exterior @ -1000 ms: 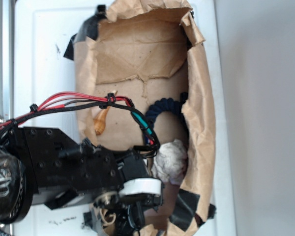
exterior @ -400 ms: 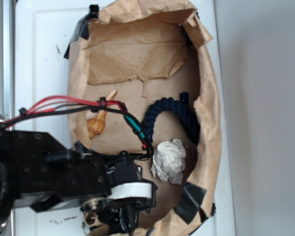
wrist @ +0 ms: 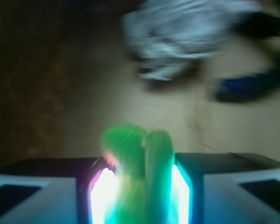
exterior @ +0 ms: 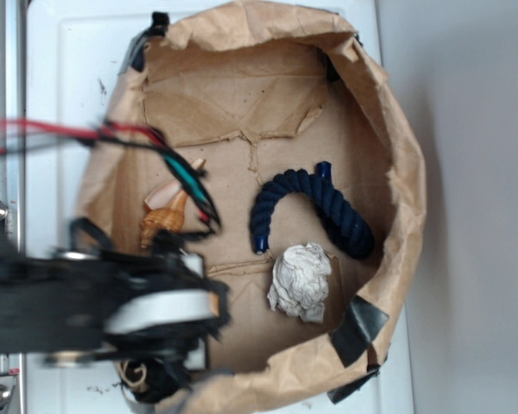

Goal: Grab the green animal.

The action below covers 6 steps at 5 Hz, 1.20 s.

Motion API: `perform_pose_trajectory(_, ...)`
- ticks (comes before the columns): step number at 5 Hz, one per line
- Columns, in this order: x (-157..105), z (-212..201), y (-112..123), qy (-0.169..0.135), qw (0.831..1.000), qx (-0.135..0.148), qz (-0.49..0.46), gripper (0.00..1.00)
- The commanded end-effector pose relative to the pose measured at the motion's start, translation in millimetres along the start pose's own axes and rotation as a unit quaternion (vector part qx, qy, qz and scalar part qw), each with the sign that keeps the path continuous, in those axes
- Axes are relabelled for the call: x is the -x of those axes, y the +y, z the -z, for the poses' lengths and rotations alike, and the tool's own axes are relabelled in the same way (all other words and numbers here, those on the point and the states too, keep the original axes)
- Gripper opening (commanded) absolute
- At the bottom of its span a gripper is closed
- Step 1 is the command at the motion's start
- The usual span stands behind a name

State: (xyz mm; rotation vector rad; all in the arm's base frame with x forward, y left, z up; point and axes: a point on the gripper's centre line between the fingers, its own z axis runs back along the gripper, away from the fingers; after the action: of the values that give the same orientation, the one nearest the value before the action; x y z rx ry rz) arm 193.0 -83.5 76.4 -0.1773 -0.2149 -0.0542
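Note:
In the wrist view the green animal point(wrist: 130, 147) stands between the two pads of my gripper point(wrist: 140, 182), bright lime green and blurred by motion. The jaws are closed against both its sides, and it sticks up above them. Below it lies the brown paper floor. In the exterior view my blurred black arm point(exterior: 147, 310) covers the lower left of the paper-lined tray point(exterior: 406, 216); the green animal and the fingertips are hidden under the arm there.
A tan spiral seashell point(exterior: 162, 216) lies just above the arm. A dark blue rope point(exterior: 315, 203) curves in the middle, with a crumpled white paper ball point(exterior: 300, 280) below it. Black tape point(exterior: 358, 323) holds the paper's lower right corner. Red and black cables point(exterior: 155, 151) trail from the arm.
My arm has swung to the left and is now motion-blurred. The cables rose toward the upper left, uncovering the seashell. The paper wall on the right has spread outward.

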Motion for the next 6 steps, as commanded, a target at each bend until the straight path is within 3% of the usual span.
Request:
perform_pose_trajectory(1, -2.6, -56.5, 14.0, -0.015, 0.999, -0.042, -0.016, 0.00)
perform_pose_trajectory(2, -15.1, -64.1, 16.3, -0.006, 0.997, -0.062, -0.040, 0.00)
perform_pose_trajectory(4, -77.5, -69.4, 24.2, -0.040, 0.983, -0.132, -0.121, 0.00)
perform_pose_trajectory(5, -106.5, -63.0, 33.4, -0.057, 0.974, -0.154, -0.154, 0.00)
perform_pose_trajectory(6, -116.5, -85.6, 45.2, -0.073, 0.971, -0.143, -0.177, 0.00)
